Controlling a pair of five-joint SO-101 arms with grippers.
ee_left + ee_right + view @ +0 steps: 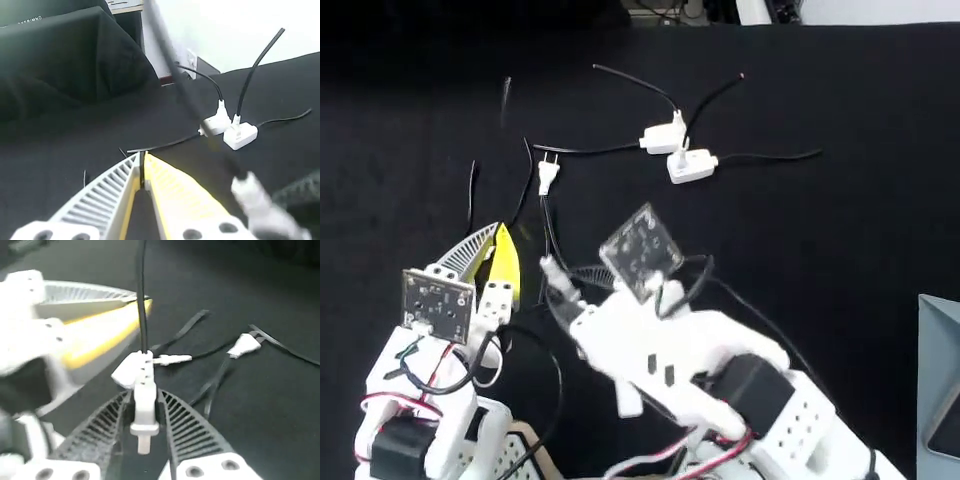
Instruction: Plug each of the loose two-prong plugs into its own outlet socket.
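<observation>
right tool (143,396) clamped on two-prong plug (143,412), long axis along the tool, cord (142,300) leading ahead | two outlet sockets (690,167) close together ahead, this tool likely nearer | left tool (141,159) closed, empty-looking | second plug (548,178) loose near sockets

I counted three outlet sockets (663,137) (690,166); two plugs, a loose plug (548,177) on the worktop (840,250) and a held plug (142,390); and two pincers, the left pincer (141,156) and the right pincer (143,402).
</observation>
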